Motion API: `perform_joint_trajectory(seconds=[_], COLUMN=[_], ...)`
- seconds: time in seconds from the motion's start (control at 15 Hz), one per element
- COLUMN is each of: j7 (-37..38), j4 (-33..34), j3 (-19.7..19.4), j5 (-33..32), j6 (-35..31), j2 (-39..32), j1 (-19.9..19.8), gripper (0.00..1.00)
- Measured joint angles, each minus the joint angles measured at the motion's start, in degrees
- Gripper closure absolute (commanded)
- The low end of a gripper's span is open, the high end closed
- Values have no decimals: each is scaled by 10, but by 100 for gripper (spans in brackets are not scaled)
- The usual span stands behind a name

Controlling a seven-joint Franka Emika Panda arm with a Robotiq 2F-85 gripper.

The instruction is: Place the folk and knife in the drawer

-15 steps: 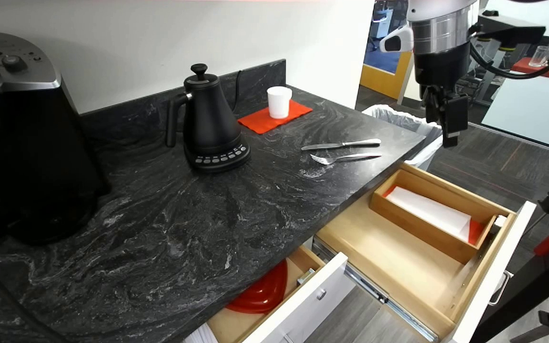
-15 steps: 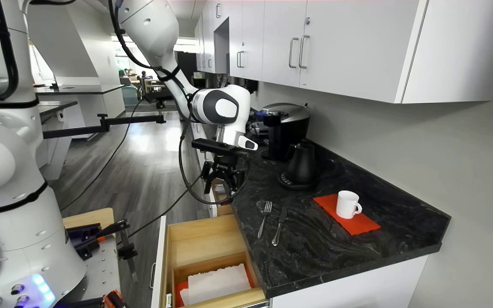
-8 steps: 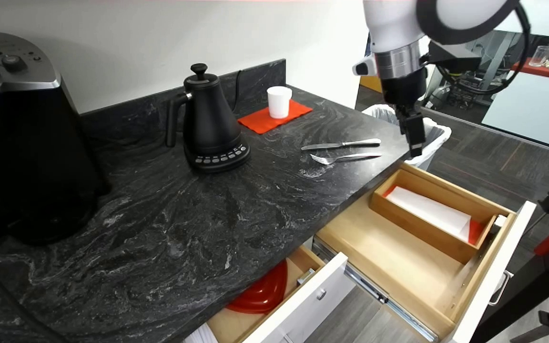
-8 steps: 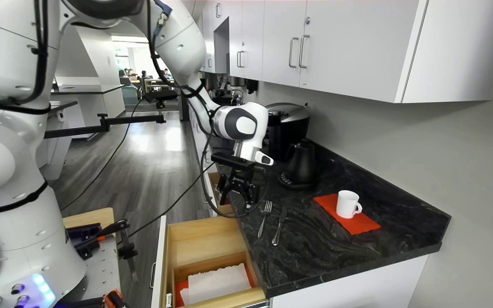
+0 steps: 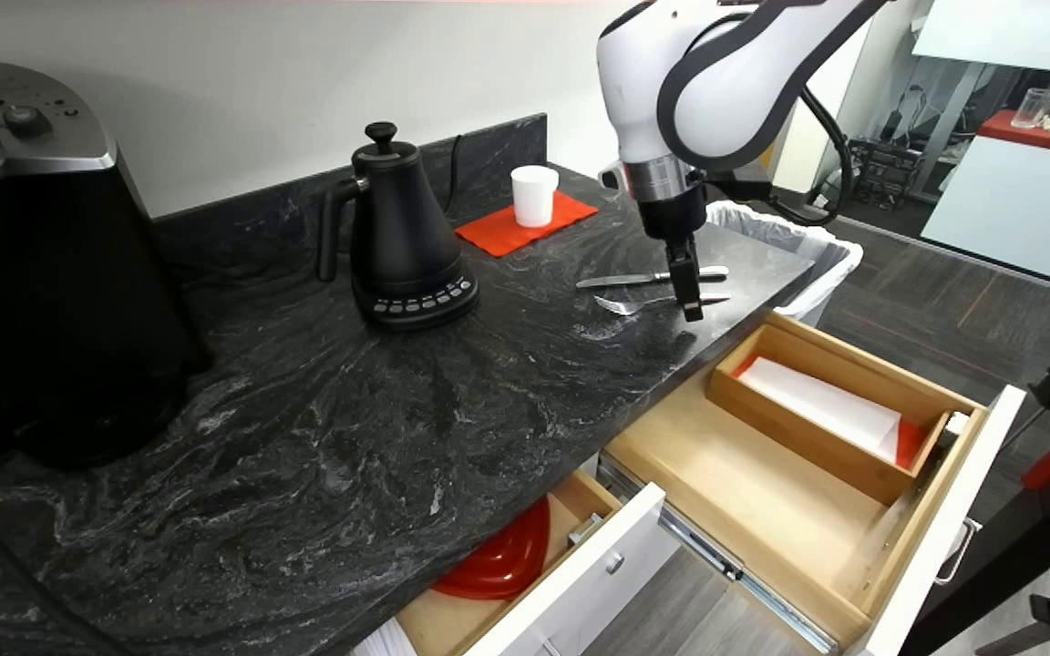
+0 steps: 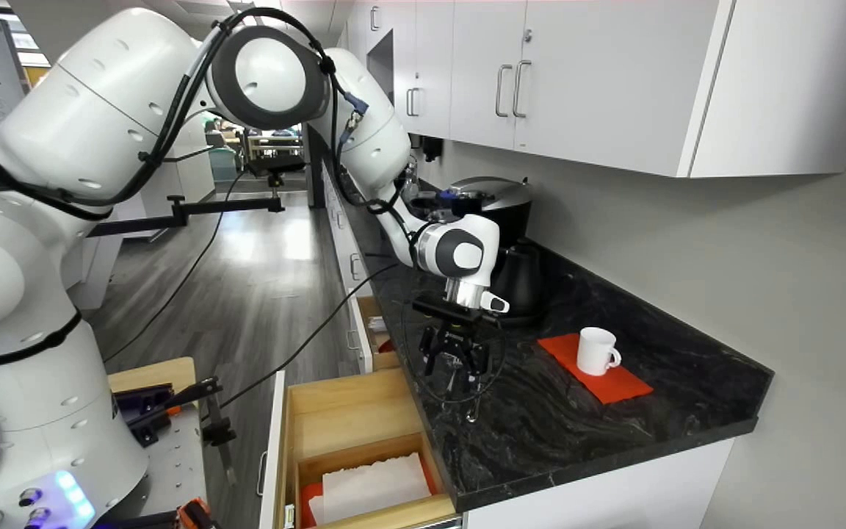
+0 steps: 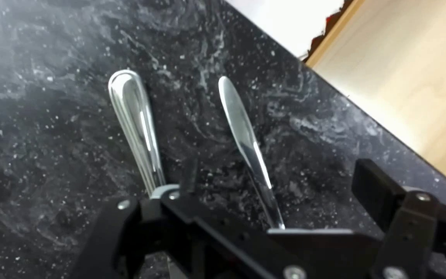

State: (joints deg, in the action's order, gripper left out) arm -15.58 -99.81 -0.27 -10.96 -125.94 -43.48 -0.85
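Note:
The fork (image 5: 621, 306) and knife (image 5: 618, 281) lie side by side on the dark counter, the fork nearer the drawer. The fork handle (image 7: 244, 131) and knife handle (image 7: 136, 130) show in the wrist view; their far ends are hidden by the gripper. My gripper (image 5: 693, 315) is low over the fork handle, also in an exterior view (image 6: 454, 371). In the wrist view my gripper (image 7: 281, 180) is open, the fork between its fingers, the knife outside the left finger. The light-wood drawer (image 5: 753, 456) stands open, holding a wood-rimmed tray (image 5: 798, 435) with a white bottom.
A black kettle (image 5: 406, 228) and a coffee machine (image 5: 33, 273) stand on the counter. A white cup (image 5: 534, 196) stands on a red napkin (image 6: 617, 386). A lower drawer (image 5: 571, 583) holds a red round thing (image 5: 507, 556). A lined bin (image 5: 839, 264) stands past the counter end.
My gripper has moved from beyond the counter's front edge, in over the counter and down to the fork. The fork, knife and drawer have not moved.

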Motion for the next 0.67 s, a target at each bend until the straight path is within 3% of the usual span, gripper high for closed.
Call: perform_joint_trajectory(seconds=[0.67], j7=[-11], j4=[18], j3=[14], j5=[0], j6=[-35], j2=[-11], j1=[1], gripper=[0])
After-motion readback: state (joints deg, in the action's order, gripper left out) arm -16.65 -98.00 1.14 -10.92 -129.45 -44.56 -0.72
